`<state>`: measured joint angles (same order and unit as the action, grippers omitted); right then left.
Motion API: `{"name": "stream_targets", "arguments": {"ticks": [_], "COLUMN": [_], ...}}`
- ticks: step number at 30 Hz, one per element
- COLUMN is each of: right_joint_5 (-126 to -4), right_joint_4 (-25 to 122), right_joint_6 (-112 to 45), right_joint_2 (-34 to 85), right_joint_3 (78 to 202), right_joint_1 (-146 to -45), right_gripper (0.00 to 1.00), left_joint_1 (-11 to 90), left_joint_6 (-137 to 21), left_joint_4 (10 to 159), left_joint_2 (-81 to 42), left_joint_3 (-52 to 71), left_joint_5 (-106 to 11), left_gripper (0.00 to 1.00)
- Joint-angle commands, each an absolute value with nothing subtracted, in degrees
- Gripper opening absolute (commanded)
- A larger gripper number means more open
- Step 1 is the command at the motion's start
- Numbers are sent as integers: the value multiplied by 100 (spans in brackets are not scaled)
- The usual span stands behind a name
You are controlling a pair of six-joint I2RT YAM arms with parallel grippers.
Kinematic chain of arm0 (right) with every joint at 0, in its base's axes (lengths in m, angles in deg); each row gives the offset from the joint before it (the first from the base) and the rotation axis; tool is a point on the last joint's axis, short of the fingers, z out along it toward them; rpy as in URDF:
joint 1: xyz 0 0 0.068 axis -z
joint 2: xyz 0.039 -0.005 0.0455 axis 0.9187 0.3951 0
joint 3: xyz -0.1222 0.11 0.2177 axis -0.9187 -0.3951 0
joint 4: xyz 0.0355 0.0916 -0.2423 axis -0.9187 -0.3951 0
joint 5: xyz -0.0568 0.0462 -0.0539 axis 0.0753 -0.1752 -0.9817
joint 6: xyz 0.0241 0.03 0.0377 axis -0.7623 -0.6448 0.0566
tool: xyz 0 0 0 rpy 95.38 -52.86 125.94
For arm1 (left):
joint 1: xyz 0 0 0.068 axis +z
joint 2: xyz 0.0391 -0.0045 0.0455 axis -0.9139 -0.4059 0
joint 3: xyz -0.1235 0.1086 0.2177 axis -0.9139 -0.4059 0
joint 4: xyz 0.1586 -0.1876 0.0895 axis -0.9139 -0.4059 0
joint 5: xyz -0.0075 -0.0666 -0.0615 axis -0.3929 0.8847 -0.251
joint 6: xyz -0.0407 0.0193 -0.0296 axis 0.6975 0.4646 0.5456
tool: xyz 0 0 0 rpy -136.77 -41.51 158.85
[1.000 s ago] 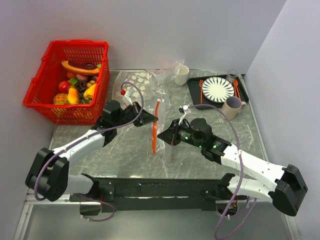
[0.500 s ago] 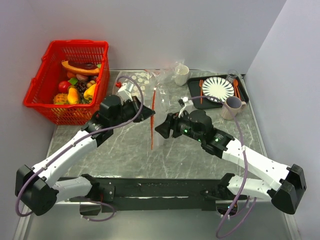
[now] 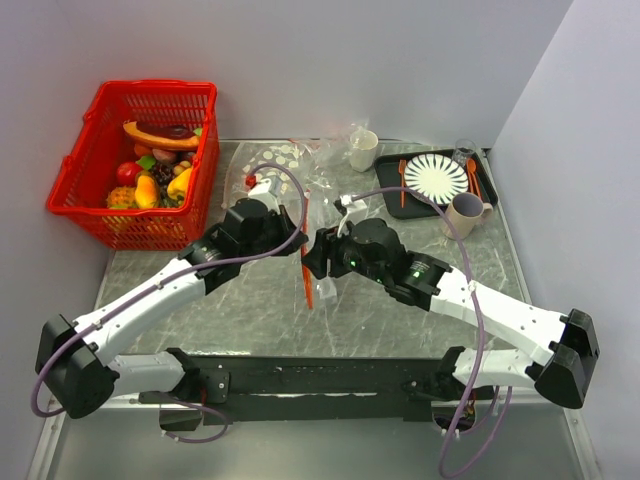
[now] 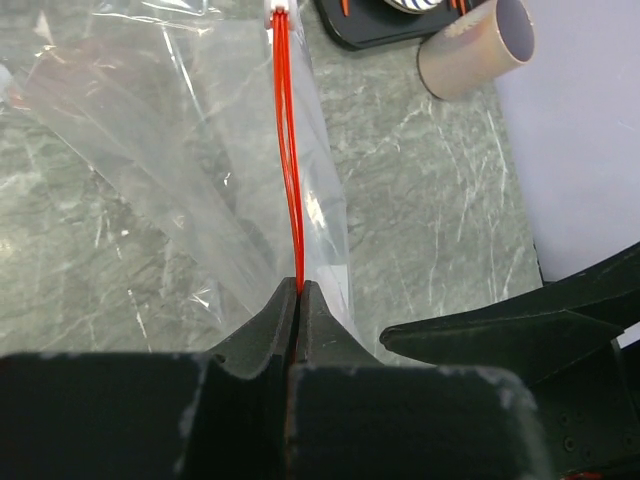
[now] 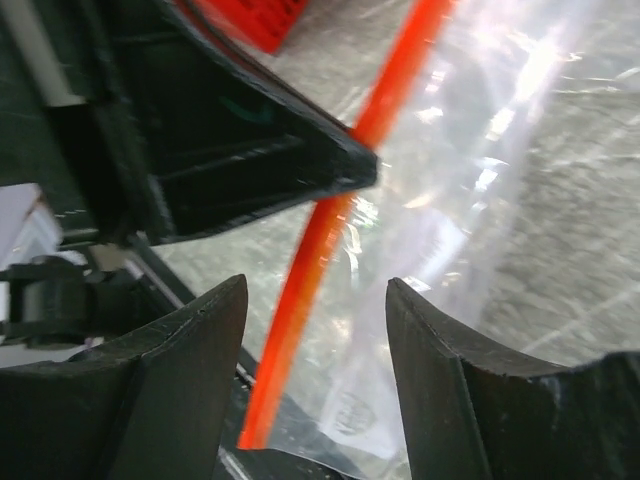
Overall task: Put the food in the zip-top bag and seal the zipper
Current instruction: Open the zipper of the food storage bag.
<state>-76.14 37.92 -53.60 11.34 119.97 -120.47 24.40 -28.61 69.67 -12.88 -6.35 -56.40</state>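
Note:
The zip-top bag (image 3: 316, 208) is clear plastic and hangs from its orange-red zipper (image 3: 307, 285) in the middle of the table. My left gripper (image 3: 300, 236) is shut on the zipper (image 4: 291, 150), which runs straight out from its jaws (image 4: 297, 287); the bag (image 4: 190, 160) spreads out to the left of it. My right gripper (image 3: 313, 262) is open right beside the left one. Its fingers (image 5: 195, 360) stand on either side of the zipper (image 5: 320, 250) and the bag (image 5: 450, 200) without touching them. The toy food (image 3: 150, 185) lies in the red basket (image 3: 95, 215).
A white-dotted clear bag (image 3: 290, 158) and a white cup (image 3: 362, 150) lie at the back. A black tray (image 3: 392, 200) holds a striped plate (image 3: 435, 178) and orange cutlery. A beige mug (image 3: 462, 214) lies next to it, also in the left wrist view (image 4: 475, 55).
My left gripper has stayed almost in place with the zipper. My right gripper has moved left, up to the zipper and next to the left gripper.

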Motion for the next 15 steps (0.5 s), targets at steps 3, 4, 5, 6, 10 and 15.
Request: {"name": "stream_targets", "arguments": {"ticks": [3,4,5,6,10,15], "right_joint_5": [-8091,-8092,-8066,-7996,-7907,-7890], "right_joint_4": [3478,3478,3495,3504,3469,3460], "right_joint_6": [-5147,-5138,-5129,-5129,-5059,-4953], "right_joint_2": [1116,1099,1055,1028,888,843], "right_joint_3": [12254,12236,12228,12201,12271,12535], "right_joint_1": [-12280,-12341,-12368,-12368,-12473,-12482], "right_gripper": [68,69,69,70,71,72], "left_joint_1": [2369,2360,2360,2351,2325,2281], "left_joint_6": [-3005,-3005,-3014,-3014,-3058,-3330], "left_joint_4": [6729,6711,6668,6650,6378,5711], "left_joint_2": [-1301,-1292,-1283,-1275,-1222,-1204], "left_joint_3": [-158,-106,-70,-44,254,720], "left_joint_5": [-6035,-6035,-6053,-6062,-6105,-6693], "left_gripper": [1,1,1,1,1,1]}}
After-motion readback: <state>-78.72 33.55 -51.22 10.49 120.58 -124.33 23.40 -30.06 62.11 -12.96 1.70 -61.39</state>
